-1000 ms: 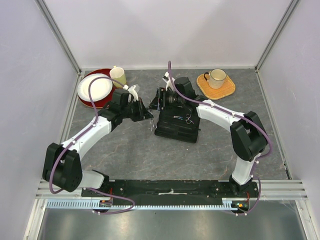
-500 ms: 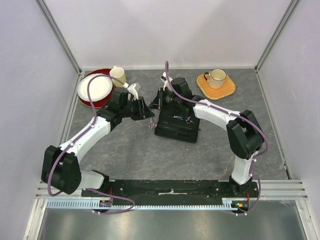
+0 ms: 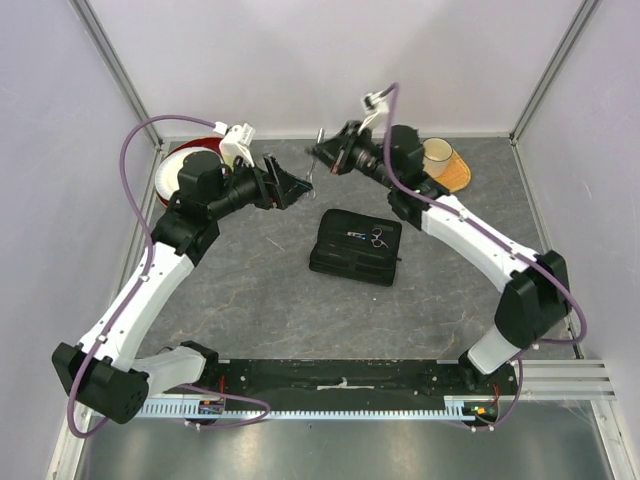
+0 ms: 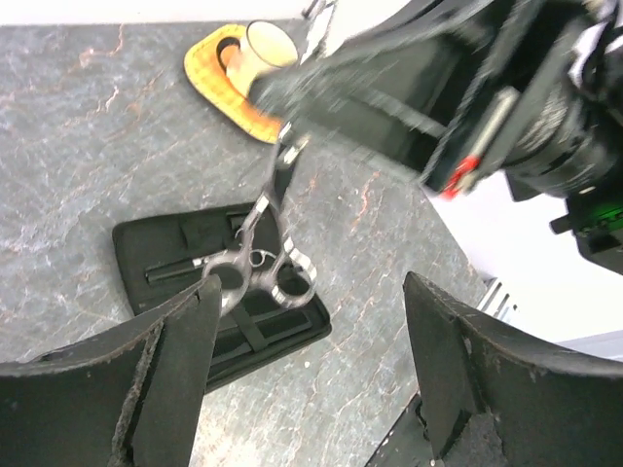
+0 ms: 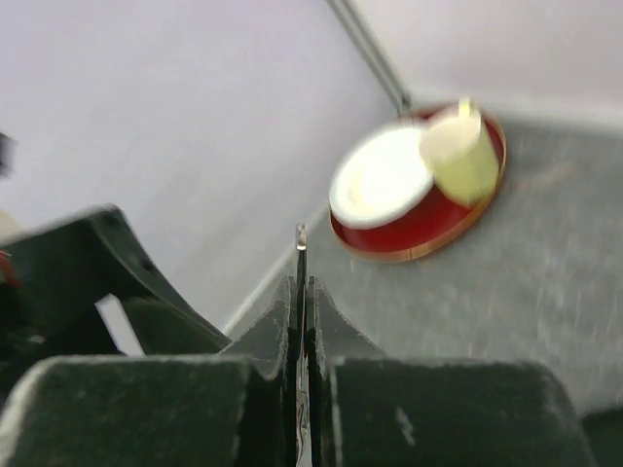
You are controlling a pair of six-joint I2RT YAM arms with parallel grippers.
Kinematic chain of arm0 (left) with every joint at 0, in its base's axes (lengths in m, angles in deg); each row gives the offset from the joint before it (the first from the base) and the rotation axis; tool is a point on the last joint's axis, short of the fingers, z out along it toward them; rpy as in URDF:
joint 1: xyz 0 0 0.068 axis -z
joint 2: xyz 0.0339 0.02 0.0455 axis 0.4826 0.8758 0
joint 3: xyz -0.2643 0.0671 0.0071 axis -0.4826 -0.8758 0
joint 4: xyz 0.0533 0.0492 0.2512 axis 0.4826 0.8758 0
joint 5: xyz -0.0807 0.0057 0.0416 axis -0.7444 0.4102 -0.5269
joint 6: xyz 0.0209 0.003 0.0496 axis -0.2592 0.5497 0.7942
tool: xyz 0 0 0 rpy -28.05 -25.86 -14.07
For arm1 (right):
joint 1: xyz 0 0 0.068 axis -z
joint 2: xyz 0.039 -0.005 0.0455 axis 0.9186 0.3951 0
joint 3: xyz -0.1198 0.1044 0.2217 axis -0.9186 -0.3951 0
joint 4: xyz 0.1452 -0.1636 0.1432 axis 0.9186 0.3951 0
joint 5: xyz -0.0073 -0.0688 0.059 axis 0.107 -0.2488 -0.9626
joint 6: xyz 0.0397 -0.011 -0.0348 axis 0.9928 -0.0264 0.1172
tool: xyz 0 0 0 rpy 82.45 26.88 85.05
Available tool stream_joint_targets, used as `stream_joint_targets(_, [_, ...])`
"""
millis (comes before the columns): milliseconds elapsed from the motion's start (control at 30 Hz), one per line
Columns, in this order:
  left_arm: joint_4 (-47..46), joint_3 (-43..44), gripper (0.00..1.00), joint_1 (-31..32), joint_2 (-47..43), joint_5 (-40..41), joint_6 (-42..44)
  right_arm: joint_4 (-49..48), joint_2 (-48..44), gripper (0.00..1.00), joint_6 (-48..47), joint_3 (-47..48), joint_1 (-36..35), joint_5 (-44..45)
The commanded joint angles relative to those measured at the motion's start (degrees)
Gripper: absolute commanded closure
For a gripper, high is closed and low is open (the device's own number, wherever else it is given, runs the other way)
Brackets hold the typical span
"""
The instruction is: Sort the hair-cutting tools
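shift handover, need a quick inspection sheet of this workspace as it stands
surface: grey stone-look table, no spill seen
job's things: held scissors hang from right claw by the blade; second scissors lie on black case; combs not made out
clutter: mug on woven mat; cup and white plate on red plate
grippers: left claw open, empty; right claw shut on held scissors
cables: purple cable looped along each arm, no snag seen
surroundings: white walls, metal frame posts

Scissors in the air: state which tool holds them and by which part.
The right tool holds the scissors by the blades, partway along; the rings hang free. The left tool is open and grips nothing.
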Motion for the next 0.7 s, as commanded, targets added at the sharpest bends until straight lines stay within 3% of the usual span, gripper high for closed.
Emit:
stream_joint_targets(0, [-3.9,4.4,0.18,0.2,-1.9,-2.3,-0.4,-15.2,-6.0,1.0,2.1,3.1,3.5,2.4])
stream_joint_targets(400, [-29.6,5.2,0.09,0.2,-3.7,-15.4,-9.7,-44.2,-8.5,1.0,19.4,3.4,8.5,-8.6])
stream_joint_targets(667, [-34.6,5.3,0.09,0.2,-1.3,-16.2,-15.6,-54.1,-8.6,1.0,26.4,4.9,8.9,-11.0])
